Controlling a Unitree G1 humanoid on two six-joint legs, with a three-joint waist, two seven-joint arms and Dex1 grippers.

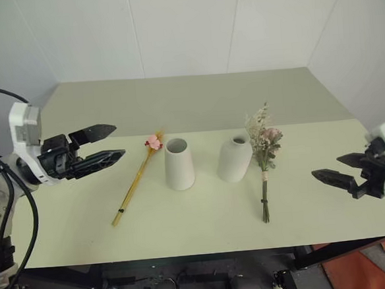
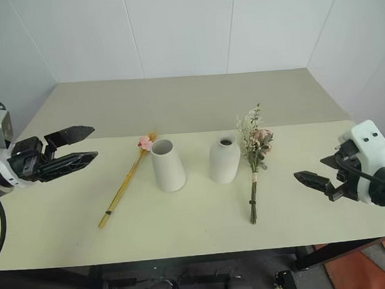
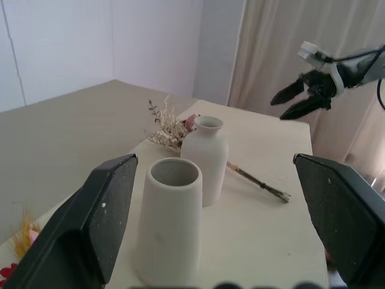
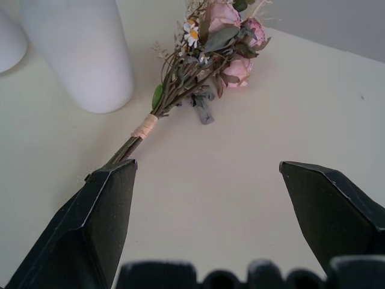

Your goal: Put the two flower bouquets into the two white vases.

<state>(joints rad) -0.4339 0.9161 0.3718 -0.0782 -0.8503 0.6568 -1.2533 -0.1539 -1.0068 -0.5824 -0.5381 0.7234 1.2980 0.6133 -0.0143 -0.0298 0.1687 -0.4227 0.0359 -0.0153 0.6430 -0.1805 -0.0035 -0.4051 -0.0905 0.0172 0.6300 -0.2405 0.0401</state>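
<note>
Both of my jaws stand wide open and hold nothing. The left gripper (image 1: 106, 145) hovers over the left end of the bench (image 1: 204, 216), pointing across it toward the right; the right gripper (image 2: 314, 179) hangs over the right end.

Just beyond my left jaws lies the slim straw bundle (image 1: 137, 180), flat on the bench, its small pink flower at the far end, close by the cone vase (image 1: 178, 163). That vase stands upright with its wide mouth open, and I see nothing in it. Next along, away from my left jaws, stands the narrow-necked vase (image 1: 234, 158), also upright; I cannot see far into its dark neck, but no stems stick out.

Between that vase and my right jaws lies the rose bunch (image 4: 204, 54), flat, heads toward the far side, twine around the stems. In the right wrist view its stem ends reach toward my right jaws, near one finger (image 4: 90, 229), apart from it.
</note>
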